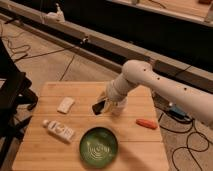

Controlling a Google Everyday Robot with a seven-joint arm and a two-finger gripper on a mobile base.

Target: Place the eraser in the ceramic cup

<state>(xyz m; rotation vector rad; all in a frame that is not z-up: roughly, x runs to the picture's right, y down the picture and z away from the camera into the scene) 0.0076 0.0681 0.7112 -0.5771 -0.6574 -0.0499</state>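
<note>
Over the wooden table (pixel 45 150), near its middle, held tilted well above the boards: the black eraser (pixel 99 107), pinched by the gripper (pixel 106 106) of the white arm (pixel 165 90) reaching in from the right; fingers closed on it. Just right of the eraser, mostly hidden behind the gripper, the whitish ceramic cup (pixel 118 108). Nearer, the round green plate (pixel 98 146); left of it a white tube (pixel 59 130) lying flat, print unreadable; farther back a white rectangular block (pixel 65 104); right, an orange oblong piece (pixel 146 123). No legible writing anywhere.
</note>
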